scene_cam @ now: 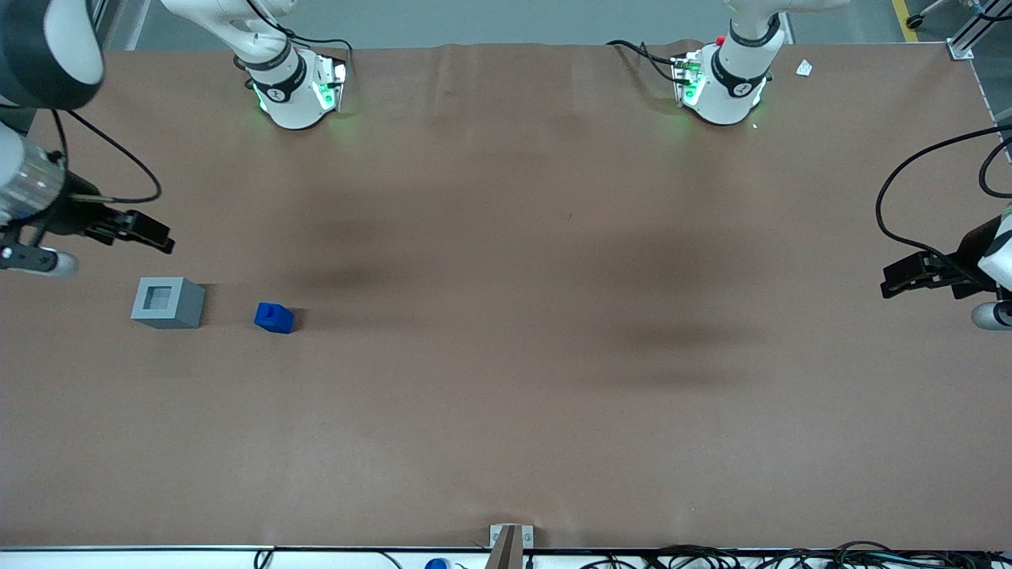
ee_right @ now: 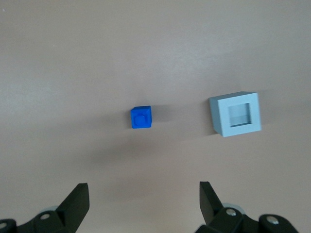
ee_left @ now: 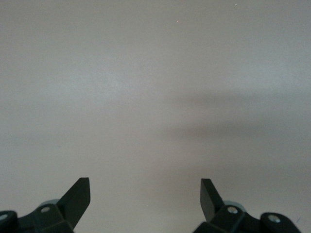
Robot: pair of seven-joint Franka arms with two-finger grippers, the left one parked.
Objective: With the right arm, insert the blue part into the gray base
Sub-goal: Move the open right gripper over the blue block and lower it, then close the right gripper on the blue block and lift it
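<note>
1. Front view: the blue part point(scene_cam: 273, 318) lay on the desk point(scene_cam: 506, 395) just beside the gray base point(scene_cam: 168, 302), apart from it. The right arm point(scene_cam: 32, 182) held its jaws point(scene_cam: 150, 232) above the desk, farther from the camera than the base. The step looked like the approach before any grasp.
2. Right wrist view: the jaws point(ee_right: 144, 204) showed spread wide and empty, the base's square socket looking open. Next, I judge, descend over the blue part point(ee_right: 141, 117).

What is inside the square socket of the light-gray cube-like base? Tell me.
The light-gray cube-like base has an empty socket; only its gray floor shows. The small bright-blue plastic part lies apart on the table, and the black two-finger gripper is above both, open.
</note>
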